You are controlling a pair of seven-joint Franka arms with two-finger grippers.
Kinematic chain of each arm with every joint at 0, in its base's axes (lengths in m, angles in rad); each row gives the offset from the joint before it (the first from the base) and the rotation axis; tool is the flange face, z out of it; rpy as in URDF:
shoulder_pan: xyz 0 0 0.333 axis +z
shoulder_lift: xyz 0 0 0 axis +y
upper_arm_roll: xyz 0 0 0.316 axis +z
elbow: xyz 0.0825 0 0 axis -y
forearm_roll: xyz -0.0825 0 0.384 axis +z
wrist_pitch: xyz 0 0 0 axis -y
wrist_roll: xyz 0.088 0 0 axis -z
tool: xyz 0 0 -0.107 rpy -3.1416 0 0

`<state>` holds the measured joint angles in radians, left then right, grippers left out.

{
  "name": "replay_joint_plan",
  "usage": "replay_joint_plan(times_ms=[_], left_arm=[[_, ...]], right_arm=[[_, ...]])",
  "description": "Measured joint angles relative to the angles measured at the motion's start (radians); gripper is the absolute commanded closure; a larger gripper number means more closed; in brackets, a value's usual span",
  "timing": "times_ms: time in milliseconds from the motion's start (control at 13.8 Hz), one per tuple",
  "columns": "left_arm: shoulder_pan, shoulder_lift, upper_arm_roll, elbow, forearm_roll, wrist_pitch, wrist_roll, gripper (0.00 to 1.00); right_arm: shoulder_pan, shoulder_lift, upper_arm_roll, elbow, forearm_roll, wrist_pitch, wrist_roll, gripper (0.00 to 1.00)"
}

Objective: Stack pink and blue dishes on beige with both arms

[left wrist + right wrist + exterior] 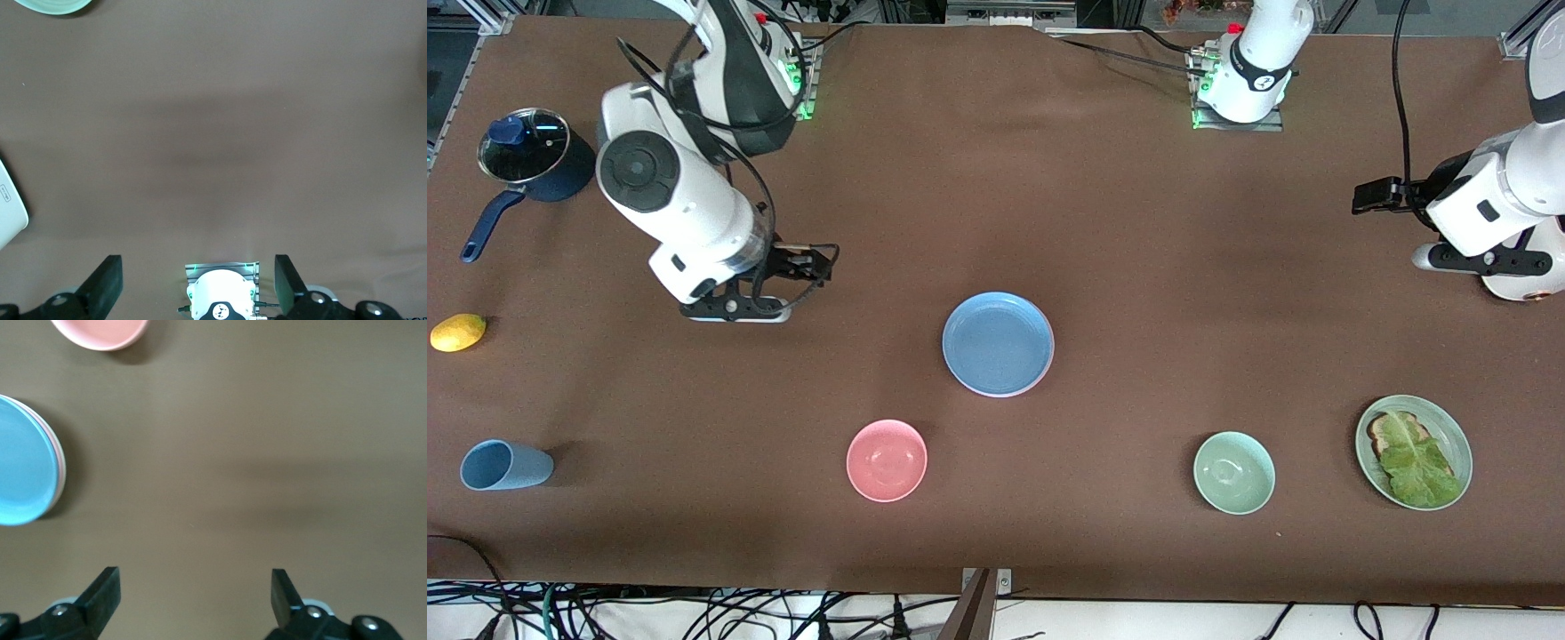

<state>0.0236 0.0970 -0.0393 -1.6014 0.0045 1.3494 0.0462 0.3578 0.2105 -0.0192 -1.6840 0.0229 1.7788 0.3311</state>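
The round matte blue plate (998, 344) topped a stack at the brown surface's (1103, 222) middle. Both the right gripper (194, 597) and left gripper (198, 283) hung wide, over bare surface at ten and three o'clock.

The glossy white right arm holds its black pincer (193, 593) over the worktop near its own end, fingers spread wide. The left arm waits at its end, its pincer (199, 280) spread too.

blue plate (998, 343): dusty blue | bowl (887, 460): pink | table (1120, 222): brown
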Motion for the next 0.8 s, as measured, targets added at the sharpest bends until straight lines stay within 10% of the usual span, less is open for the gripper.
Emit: replay_joint_plan(times_ms=[800], left_arm=[[0.0,-0.012,-0.001,-0.005,0.0,0.034,0.0,0.0]], right_arm=[[-0.337,-0.247,-0.088,0.066,-0.041,-0.259,-0.386,0.0]])
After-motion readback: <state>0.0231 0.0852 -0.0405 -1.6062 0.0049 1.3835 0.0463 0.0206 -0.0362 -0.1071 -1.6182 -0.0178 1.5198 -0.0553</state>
